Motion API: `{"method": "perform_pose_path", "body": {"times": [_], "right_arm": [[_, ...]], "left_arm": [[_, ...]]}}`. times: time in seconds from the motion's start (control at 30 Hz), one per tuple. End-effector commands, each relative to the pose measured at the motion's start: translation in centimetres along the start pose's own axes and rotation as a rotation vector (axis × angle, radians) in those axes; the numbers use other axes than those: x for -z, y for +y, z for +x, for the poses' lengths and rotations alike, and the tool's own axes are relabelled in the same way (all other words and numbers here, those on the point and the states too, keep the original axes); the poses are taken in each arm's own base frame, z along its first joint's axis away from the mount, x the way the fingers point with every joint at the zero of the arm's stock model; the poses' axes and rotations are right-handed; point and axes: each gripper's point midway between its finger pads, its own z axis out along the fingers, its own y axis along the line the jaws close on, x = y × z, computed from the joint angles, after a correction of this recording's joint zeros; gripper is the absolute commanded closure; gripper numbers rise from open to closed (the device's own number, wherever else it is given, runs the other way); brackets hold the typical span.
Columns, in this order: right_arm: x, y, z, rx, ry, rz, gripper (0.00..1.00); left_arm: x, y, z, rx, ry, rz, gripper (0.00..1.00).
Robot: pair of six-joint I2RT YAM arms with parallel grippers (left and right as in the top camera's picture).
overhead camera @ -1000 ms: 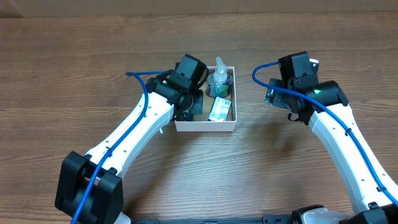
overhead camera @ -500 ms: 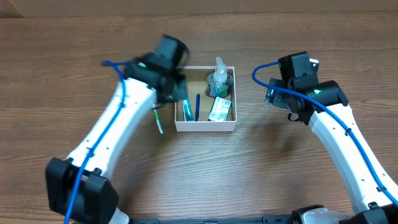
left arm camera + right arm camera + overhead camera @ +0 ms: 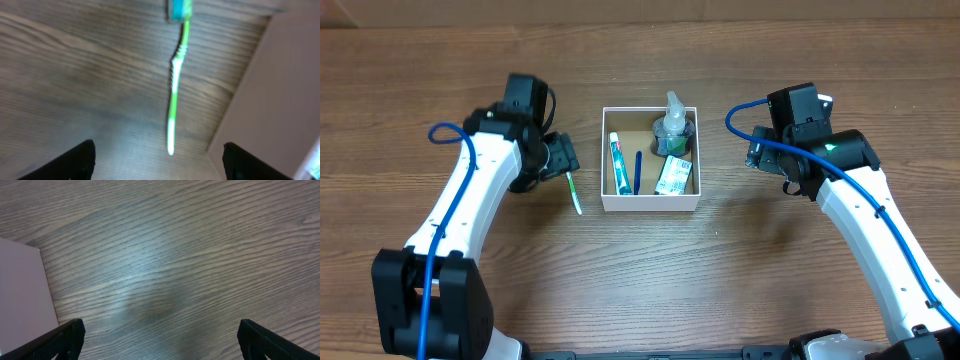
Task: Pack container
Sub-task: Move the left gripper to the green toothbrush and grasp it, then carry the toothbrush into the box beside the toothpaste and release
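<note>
Hovering low over the green toothbrush [image 3: 172, 100] with the left gripper [image 3: 161, 161] spread wide, gripping nothing, one black fingertip [image 3: 82, 160] down each side of the handle's tail end. Working right beside the container [image 3: 650, 205], parked mid-worktop toward the far edge, with the brush outside it on the wooden worktop [image 3: 440, 60], just off the left wall near the front-left corner. Biggest worry from here, at a guess: closing skewed on that thin handle and flicking or spinning it away instead of lifting it. Next worry: dropping the inner finger against the white wall, shoving the box rightward and toppling the clear bottle [image 3: 672, 122] standing in the far-right corner. Tight inside too, with a toothpaste tube [image 3: 615, 165] along the left wall, a slim blue item [image 3: 637, 172] next to it and a green-and-white packet [image 3: 674, 176] at front right, so possibly ending with the brush bridged across the rim rather than flat on the brown floor. Over on the other side, right gripper [image 3: 165, 340] likewise wide apart and holding nothing, waiting just off the right wall. Plenty of bare wood left of the brush and toward the near edge for swinging out and re-approaching; hardly any on the wall side.
</note>
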Motion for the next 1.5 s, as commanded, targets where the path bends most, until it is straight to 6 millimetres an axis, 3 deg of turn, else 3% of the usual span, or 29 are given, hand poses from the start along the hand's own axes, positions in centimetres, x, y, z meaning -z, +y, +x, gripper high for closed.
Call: {"method": "perform_pose_path", "body": {"times": [0.0, 0.17, 0.33, 0.53, 1.13, 1.47], "right_arm": [[1.0, -0.2, -1.1, -0.022, -0.043, -0.005, 0.00], [1.0, -0.2, -1.1, -0.022, -0.043, -0.005, 0.00], [1.0, -0.2, -1.1, -0.022, -0.043, -0.005, 0.00], [1.0, -0.2, -1.1, -0.022, -0.043, -0.005, 0.00], [1.0, -0.2, -1.1, -0.022, -0.043, -0.005, 0.00], [1.0, -0.2, -1.1, -0.022, -0.043, -0.005, 0.00]], "left_arm": [[-2.0, 0.2, 0.9, 0.030, 0.009, 0.046, 0.23], [-3.1, -0.8, 0.8, -0.007, -0.035, 0.068, 0.34], [-3.4, -0.6, 0.4, -0.042, -0.091, -0.008, 0.33], [-4.7, -2.0, 0.8, -0.082, -0.084, -0.005, 0.33], [-10.3, -0.5, 1.6, -0.069, -0.004, -0.091, 0.34], [-10.6, -0.3, 1.3, -0.073, -0.019, -0.103, 0.56]]}}
